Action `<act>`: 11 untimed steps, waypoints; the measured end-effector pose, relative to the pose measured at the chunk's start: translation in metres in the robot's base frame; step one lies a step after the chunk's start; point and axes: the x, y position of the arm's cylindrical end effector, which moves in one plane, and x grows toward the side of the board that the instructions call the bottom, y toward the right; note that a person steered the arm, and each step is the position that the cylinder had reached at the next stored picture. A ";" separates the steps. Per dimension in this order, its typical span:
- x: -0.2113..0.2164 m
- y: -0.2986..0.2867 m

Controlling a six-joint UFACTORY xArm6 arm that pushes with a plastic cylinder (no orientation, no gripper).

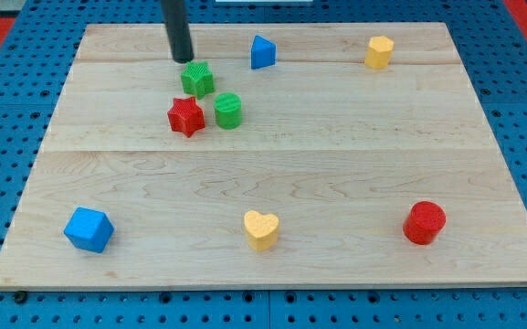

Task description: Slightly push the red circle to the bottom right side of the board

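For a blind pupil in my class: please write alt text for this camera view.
My tip rests just above a green star, far from the red circle at the wooden board's bottom right.

Single high front view — whole board

green star, red star, green cylinder, blue cube, yellow heart

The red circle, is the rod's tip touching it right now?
No, my tip is near the view's top left, just above the green star, far from the red circle at bottom right.
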 end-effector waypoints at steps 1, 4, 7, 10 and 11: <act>0.016 -0.007; 0.057 0.018; 0.137 0.181; 0.301 0.354; 0.249 0.294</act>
